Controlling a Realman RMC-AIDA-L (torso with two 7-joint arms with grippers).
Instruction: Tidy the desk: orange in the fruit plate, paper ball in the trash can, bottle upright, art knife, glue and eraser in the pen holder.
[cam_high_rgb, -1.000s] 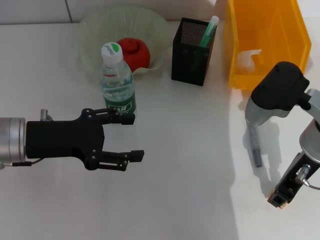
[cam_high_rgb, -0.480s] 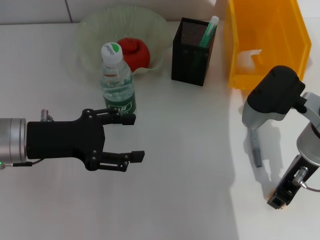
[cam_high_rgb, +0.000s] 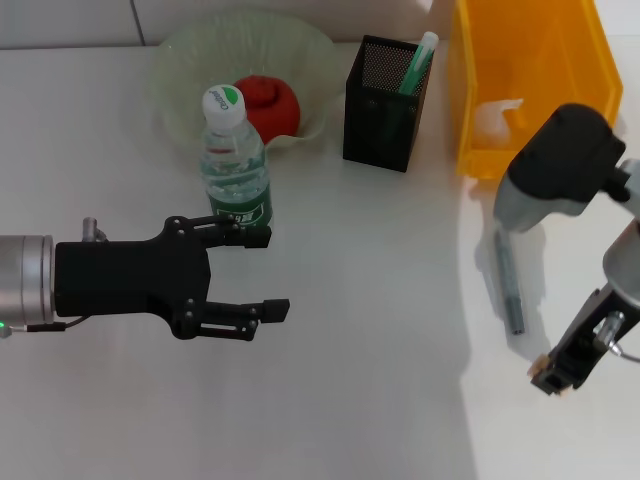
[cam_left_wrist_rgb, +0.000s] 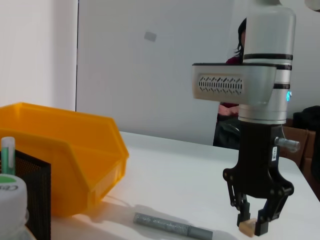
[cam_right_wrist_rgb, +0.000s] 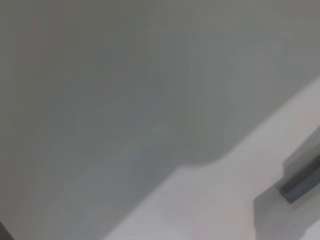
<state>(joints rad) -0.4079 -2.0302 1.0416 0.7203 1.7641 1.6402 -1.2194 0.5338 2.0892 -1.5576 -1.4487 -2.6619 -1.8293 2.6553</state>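
Observation:
My right gripper (cam_high_rgb: 553, 380) hangs near the table's right front, shut on the small peach eraser (cam_left_wrist_rgb: 246, 227), which shows between its fingers in the left wrist view. Just beyond it the grey art knife (cam_high_rgb: 508, 282) lies flat on the table. The bottle (cam_high_rgb: 235, 165) stands upright, and my left gripper (cam_high_rgb: 272, 272) rests open just in front of it. The orange (cam_high_rgb: 270, 105) sits in the green fruit plate (cam_high_rgb: 195, 55). The black mesh pen holder (cam_high_rgb: 383, 100) holds a green-and-white stick (cam_high_rgb: 418, 62). The paper ball (cam_high_rgb: 497, 118) lies inside the yellow trash can (cam_high_rgb: 530, 60).
The right arm's black elbow housing (cam_high_rgb: 565, 155) hangs over the near corner of the trash can. A white wall runs along the back of the table. The right wrist view shows a blurred grey surface and an end of the art knife.
The right gripper has risen slightly with the eraser, and its elbow has swung right, uncovering more of the art knife. The left arm has stayed still.

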